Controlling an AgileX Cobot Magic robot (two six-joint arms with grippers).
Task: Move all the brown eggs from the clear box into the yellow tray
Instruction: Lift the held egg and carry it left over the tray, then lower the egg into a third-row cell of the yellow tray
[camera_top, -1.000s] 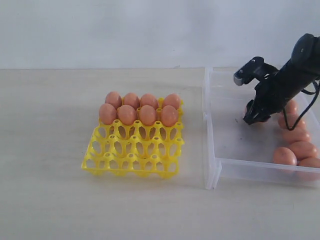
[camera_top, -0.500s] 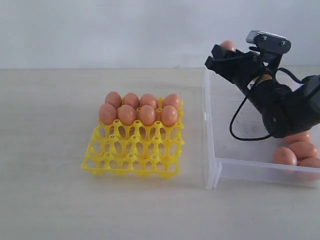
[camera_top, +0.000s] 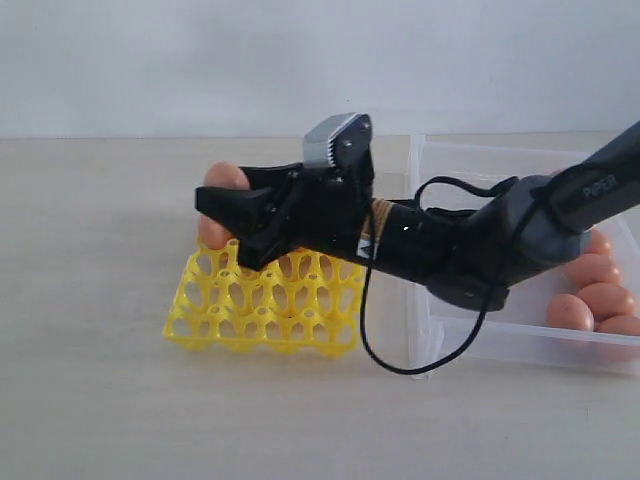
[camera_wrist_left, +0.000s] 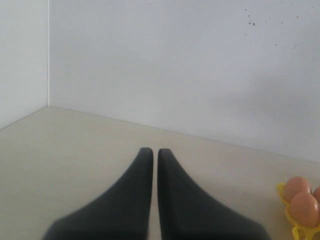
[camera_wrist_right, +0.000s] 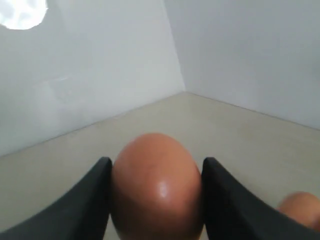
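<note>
My right gripper (camera_top: 222, 196) reaches across from the right and hangs over the back left corner of the yellow tray (camera_top: 262, 312). It is shut on a brown egg (camera_top: 224, 177). In the right wrist view this egg (camera_wrist_right: 156, 185) fills the gap between the two black fingers (camera_wrist_right: 90, 200). The arm hides most of the eggs in the tray's back rows; one egg (camera_top: 210, 232) shows under the gripper. The clear box (camera_top: 428, 335) stands to the right with several brown eggs (camera_top: 570, 312) at its right end. My left gripper (camera_wrist_left: 155, 152) is shut and empty, well to the left of the tray.
The tray's two front rows of cups (camera_top: 270, 325) hold nothing. A black cable (camera_top: 372, 350) hangs from the right arm over the gap between tray and box. A pale wall runs behind the table.
The right gripper lifted an egg out of the clear box, then swung left with it from above the box's left wall to above the tray's back left corner.
</note>
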